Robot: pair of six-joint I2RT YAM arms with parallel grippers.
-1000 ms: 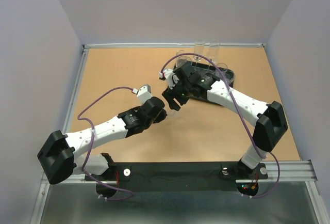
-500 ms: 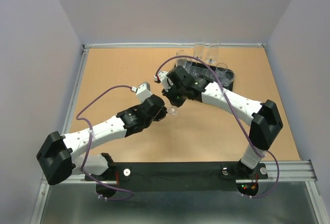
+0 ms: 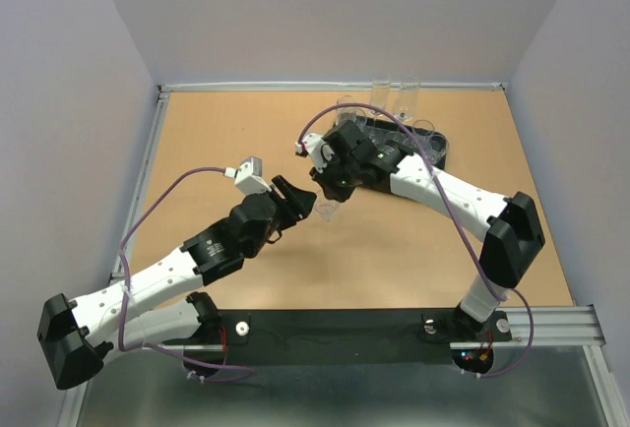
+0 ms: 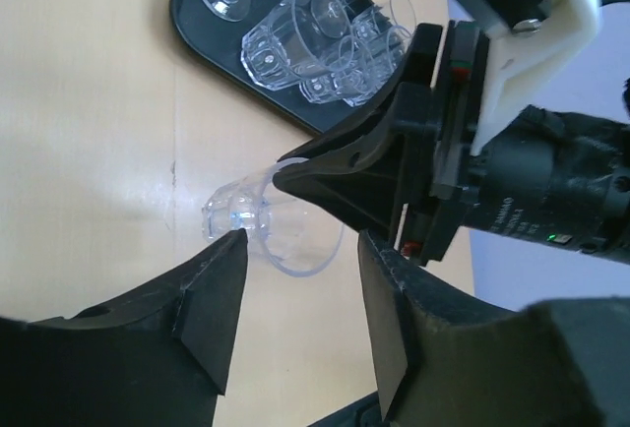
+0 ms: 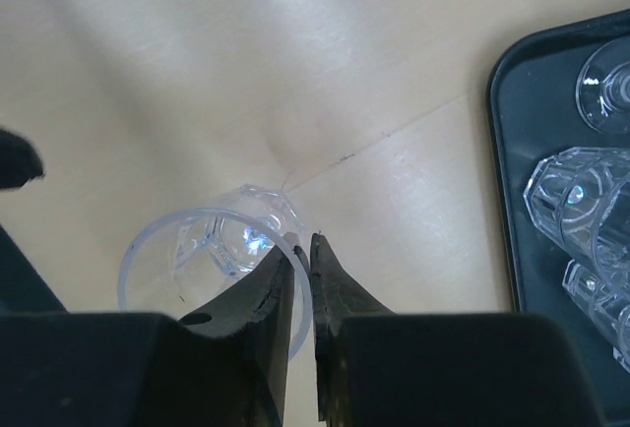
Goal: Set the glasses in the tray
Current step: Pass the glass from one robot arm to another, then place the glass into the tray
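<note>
Tan wood surface [image 3: 226, 132], pale grey walls [image 3: 325, 14] on three sides. Black tray [image 5: 517, 122] upper right of centre, glasses [image 5: 576, 201] inside. Right hand [image 5: 303, 250] pinching tumbler [image 5: 217, 250] rim mid-frame; left hand [image 4: 300, 240] spread around it.

table [image 3: 226, 127]: tan wood top | walls [image 3: 325, 14]: pale grey, three sides | front rail [image 3: 551, 321]: silver metal

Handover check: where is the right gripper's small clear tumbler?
In the top view the small clear tumbler is central, left of the flat black tray; the right gripper pinches its rim, the open left gripper flanks it.
</note>
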